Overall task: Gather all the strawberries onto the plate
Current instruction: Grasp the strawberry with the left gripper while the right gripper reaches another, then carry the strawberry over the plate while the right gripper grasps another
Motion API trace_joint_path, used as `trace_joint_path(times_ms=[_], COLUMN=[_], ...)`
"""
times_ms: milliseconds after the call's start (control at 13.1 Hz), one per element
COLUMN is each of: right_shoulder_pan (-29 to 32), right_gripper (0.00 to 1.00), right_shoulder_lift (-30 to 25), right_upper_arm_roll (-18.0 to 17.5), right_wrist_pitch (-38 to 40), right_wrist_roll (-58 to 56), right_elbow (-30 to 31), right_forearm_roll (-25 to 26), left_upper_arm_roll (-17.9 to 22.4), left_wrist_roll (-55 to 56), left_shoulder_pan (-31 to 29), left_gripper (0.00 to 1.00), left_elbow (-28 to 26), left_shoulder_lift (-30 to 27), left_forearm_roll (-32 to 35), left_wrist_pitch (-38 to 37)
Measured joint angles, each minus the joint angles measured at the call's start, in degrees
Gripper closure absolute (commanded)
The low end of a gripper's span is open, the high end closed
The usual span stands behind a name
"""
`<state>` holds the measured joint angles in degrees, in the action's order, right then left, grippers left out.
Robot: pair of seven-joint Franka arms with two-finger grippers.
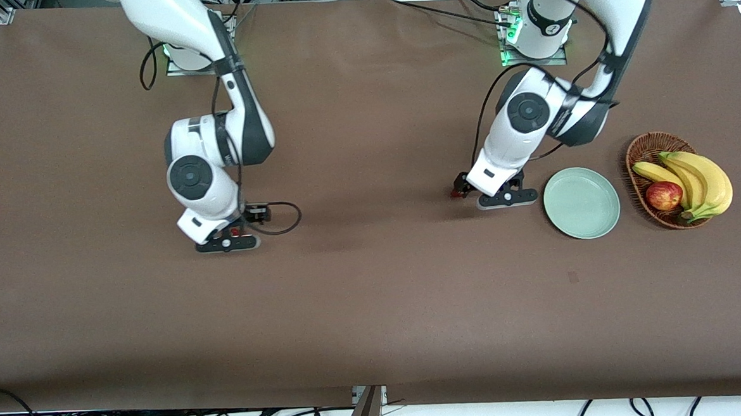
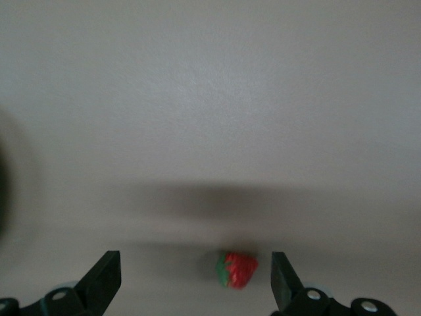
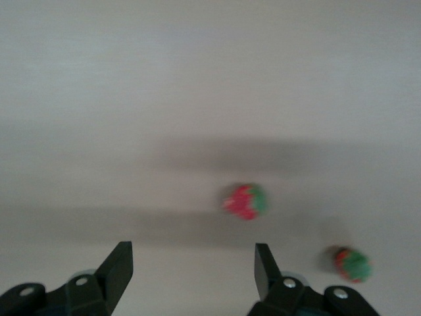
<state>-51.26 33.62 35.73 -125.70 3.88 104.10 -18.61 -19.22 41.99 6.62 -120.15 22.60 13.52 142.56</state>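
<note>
Both grippers hang low with fingers spread: right gripper (image 3: pixel 191 263) over two strawberries (image 3: pixel 245 201), left gripper (image 2: pixel 194 273) straddling one strawberry (image 2: pixel 237 270) beside the plate (image 1: pixel 581 202). Plate holds none; all three remain.

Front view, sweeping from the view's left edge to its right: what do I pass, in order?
Right hand over the cloth → left hand low over the table → empty plate → basket holding apple and bananas.
</note>
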Motion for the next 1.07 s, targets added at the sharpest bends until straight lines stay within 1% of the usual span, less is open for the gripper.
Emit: trace_joint_path(times_ms=[76, 153, 229, 306, 458, 535, 611, 764, 917, 993, 1069], right_shoulder_pan=[1.3, 2.5, 3.4, 3.9, 4.0, 3.9, 3.9, 3.8, 4.0, 4.4, 5.1], right_gripper=[0.17, 0.17, 0.17, 0.17, 0.17, 0.19, 0.24, 0.30, 0.32, 0.32, 0.33], right_shoulder_lift=[0.2, 0.6, 1.1, 1.8, 2.9, 3.6, 4.3, 5.2, 5.5, 5.5, 5.5], right_upper_arm_roll=[0.0, 0.0, -0.1, -0.1, -0.4, -0.7, -1.3, -2.4, -2.4, -2.3, -2.2], right_wrist_pitch=[-0.9, -1.5, -1.6, -1.6, -1.9, -2.5, -3.5, -4.6, -4.9, -5.0, -5.2], right_wrist_roll=[-1.5, -2.6, -3.8, -5.1, -5.8, -6.0, -6.0, -6.0, -7.1, -8.2, -9.7], right_elbow=[1.0, 1.6, 2.1, 2.4, 2.6, 2.6, 2.6, 2.6, 2.6, 2.6, 2.6], right_forearm_roll=[-0.3, -1.5, -4.2, -7.1, -10.9, -12.4, -13.1, -13.5, -13.5, -13.5, -13.6], left_upper_arm_roll=[-0.2, -0.5, -0.8, -1.2, -1.4, -1.5, -1.8, -2.3, -2.3, -2.3, -2.3], left_wrist_roll=[3.0, 5.3, 7.0, 7.9, 8.7, 9.3, 10.3, 12.2, 13.1, 13.9, 14.6], left_shoulder_pan=[0.1, 0.1, 0.1, 0.3, 0.7, 0.8, 0.8, 0.9, 1.0, 1.0, 1.0], left_gripper=[0.00, 0.00, 0.00, 0.00, 0.00, 0.00, 0.09, 0.45, 0.65, 0.74, 0.86], left_elbow=[0.1, 0.1, 0.2, 0.3, 0.3, 0.3, 0.3, 0.3, 0.1, 0.1, 0.0], left_shoulder_lift=[2.2, 4.1, 5.5, 6.6, 7.4, 7.4, 7.4, 7.4, 7.4, 7.4, 7.4], left_forearm_roll=[2.6, 4.6, 5.6, 6.1, 6.1, 6.1, 6.1, 6.1, 6.1, 6.1, 6.1], left_wrist_pitch=[1.5, 2.4, 2.9, 3.3, 3.4, 3.4, 3.3, 3.3, 3.2, 3.1, 3.0])
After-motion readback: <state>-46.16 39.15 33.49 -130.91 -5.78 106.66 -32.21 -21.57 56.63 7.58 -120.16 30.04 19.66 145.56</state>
